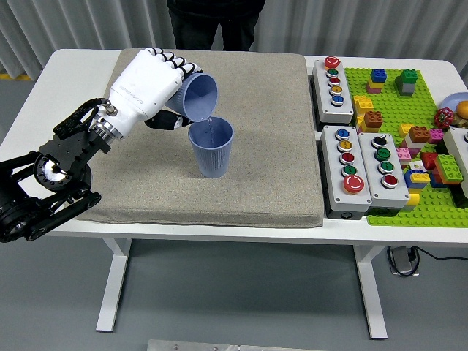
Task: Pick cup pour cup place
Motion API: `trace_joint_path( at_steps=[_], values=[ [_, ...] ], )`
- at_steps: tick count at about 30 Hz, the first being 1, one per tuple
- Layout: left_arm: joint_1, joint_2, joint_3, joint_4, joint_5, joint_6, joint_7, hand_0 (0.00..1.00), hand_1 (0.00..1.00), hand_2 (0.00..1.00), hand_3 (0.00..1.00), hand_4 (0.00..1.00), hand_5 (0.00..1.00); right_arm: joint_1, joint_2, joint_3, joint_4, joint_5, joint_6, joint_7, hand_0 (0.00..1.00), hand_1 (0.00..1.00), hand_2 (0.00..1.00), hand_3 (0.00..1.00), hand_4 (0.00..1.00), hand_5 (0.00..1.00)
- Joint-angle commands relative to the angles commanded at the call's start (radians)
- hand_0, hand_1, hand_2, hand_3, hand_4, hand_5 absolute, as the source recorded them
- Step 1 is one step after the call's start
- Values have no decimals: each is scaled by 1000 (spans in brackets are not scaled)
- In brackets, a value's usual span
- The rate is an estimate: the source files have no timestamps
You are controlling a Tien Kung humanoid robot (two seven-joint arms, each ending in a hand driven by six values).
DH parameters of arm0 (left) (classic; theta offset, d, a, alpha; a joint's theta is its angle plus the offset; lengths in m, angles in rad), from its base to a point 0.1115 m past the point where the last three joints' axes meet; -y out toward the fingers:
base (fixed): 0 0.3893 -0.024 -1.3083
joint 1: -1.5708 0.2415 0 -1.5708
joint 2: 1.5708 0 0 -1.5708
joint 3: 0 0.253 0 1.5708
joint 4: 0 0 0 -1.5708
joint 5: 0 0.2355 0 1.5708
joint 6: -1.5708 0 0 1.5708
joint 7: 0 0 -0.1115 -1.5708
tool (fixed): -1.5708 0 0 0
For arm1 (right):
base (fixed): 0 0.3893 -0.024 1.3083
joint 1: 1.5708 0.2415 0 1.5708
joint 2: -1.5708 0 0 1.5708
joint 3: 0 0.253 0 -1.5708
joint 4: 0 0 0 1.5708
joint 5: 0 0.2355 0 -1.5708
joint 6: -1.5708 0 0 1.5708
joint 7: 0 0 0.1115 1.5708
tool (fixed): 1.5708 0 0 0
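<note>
My left hand [157, 84], white with black finger joints, is shut on a blue cup [197, 97] and holds it tipped on its side, mouth facing right and down. The tipped cup's lower rim hangs just over the left rim of a second blue ribbed cup [211, 148], which stands upright on the beige mat [248, 183]. Water shows inside the upright cup. My left arm [51, 183] comes in from the lower left. The right arm is out of view.
Two grey button boxes [362, 168] and a third [333, 89] sit right of the mat. A green baseplate [417, 124] with several loose bricks fills the far right. A person in dark clothes [212, 22] stands at the table's far side.
</note>
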Motion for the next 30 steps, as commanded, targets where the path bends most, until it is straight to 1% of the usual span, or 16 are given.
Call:
trace_joint_path(
  at_steps=[13, 19, 23, 30],
  values=[
    [-10, 9, 19, -5, 0, 15, 23, 402, 499, 544, 554, 761, 143, -4, 1, -1, 0, -2, 1, 0, 667, 607, 551, 531, 2, 93],
    [-23, 14, 34, -9, 0, 10, 30, 402, 499, 544, 553, 758, 141, -4, 1, -3, 0, 2, 0, 1, 666, 607, 551, 531, 2, 92],
    [-34, 17, 53, -10, 0, -1, 32, 402, 498, 544, 553, 755, 142, -4, 0, -5, 1, 9, -3, 2, 666, 607, 551, 531, 2, 90],
    [-39, 21, 62, -17, 0, -11, 30, 405, 498, 545, 553, 755, 142, -4, 0, -6, 0, 8, -3, 3, 666, 607, 551, 531, 2, 90]
  ],
)
